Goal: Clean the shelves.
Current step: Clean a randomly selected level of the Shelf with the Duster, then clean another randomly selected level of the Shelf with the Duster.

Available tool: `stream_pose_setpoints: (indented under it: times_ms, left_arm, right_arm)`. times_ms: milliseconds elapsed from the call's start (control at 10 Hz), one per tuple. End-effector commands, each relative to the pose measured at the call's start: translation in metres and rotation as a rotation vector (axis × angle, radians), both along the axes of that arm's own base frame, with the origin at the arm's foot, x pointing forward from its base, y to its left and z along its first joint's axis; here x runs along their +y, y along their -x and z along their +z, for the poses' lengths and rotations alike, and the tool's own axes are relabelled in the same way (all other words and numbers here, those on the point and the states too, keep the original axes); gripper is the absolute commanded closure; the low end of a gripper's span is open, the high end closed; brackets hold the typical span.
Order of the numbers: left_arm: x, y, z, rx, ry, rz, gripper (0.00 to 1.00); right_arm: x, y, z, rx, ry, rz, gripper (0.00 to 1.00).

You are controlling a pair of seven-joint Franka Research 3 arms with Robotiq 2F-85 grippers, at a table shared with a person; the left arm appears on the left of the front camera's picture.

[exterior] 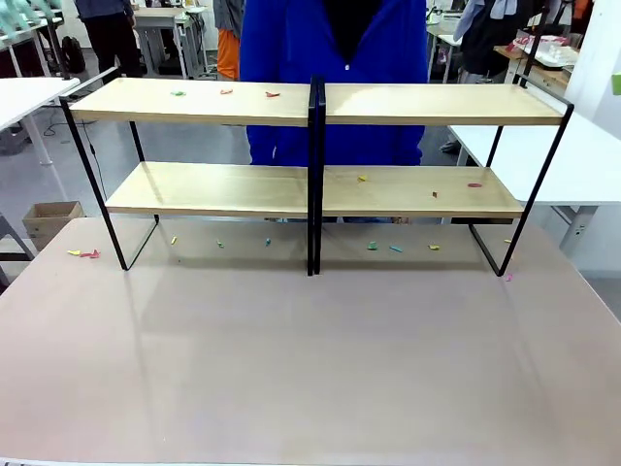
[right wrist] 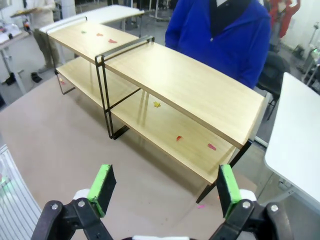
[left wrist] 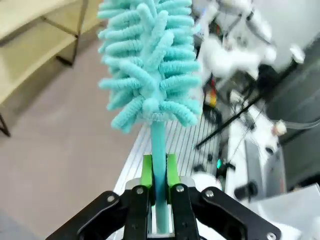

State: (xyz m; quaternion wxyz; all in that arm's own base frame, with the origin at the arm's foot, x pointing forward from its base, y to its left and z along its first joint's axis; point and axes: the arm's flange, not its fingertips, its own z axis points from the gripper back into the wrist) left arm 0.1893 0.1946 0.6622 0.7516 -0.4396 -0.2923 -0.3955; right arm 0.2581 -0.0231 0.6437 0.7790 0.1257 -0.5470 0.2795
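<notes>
The left fingers (left wrist: 147, 172) are closed narrow on the thin stem of a turquoise duster (left wrist: 150, 60), green pads pressed to either side of it; the fluffy head stands straight out beyond the fingertips, in line with the wrist. This hand is tilted high over the near edge of the desk (left wrist: 60, 150); the shelves (left wrist: 30, 45) lie well apart from it, off to the upper left of the fingers.

The right fingers (right wrist: 104, 186) are spread wide with nothing between them; the wrist is raised above the desk (right wrist: 55, 130) and angled forward and down, so the shelves (right wrist: 190, 85) lie ahead of the fingers and stretch away to their left, with the near end just beyond the fingertips.

From the front, the shelves (exterior: 417, 105) stand across the far half of the desk (exterior: 310, 369), two long pale boards on a black frame with a black post in the middle. Small coloured scraps (exterior: 273, 94) dot the top board, the lower board and the desk under the frame; the right wrist view catches red and yellow scraps (right wrist: 178, 138) on the lower board, ahead of the fingers. A person in a blue top (exterior: 291, 49) stands close behind the shelves.
</notes>
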Motion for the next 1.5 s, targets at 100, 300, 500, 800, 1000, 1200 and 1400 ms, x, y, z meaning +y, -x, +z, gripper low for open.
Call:
stream_pose_setpoints:
  times_ms: [100,300,500,800,1000,1200,1400]
  left_arm:
    - [0.000,0.000,0.000,0.000,0.000,0.000,0.87]
    - [0.000,0.000,0.000,0.000,0.000,0.000,0.87]
    - [0.000,0.000,0.000,0.000,0.000,0.000,0.87]
    - [0.000,0.000,0.000,0.000,0.000,0.000,0.87]
    - [0.000,0.000,0.000,0.000,0.000,0.000,0.87]
    - [-0.034,-0.005,-0.016,0.079,-0.140,-0.076,0.87]
    - [-0.121,-0.019,-0.063,0.191,-0.401,-0.295,0.87]
  right_arm:
    - [0.000,0.000,0.000,-0.003,0.002,0.001,0.00]
    - [0.000,0.000,0.000,-0.003,0.002,0.001,0.00]
    - [0.000,0.000,0.000,-0.003,0.002,0.001,0.00]
    - [0.000,0.000,0.000,-0.003,0.002,0.001,0.00]
    - [0.000,0.000,0.000,-0.003,0.002,0.001,0.00]
    - [0.000,0.000,0.000,-0.003,0.002,0.001,0.00]
    - [0.000,0.000,0.000,-0.003,0.002,0.001,0.00]
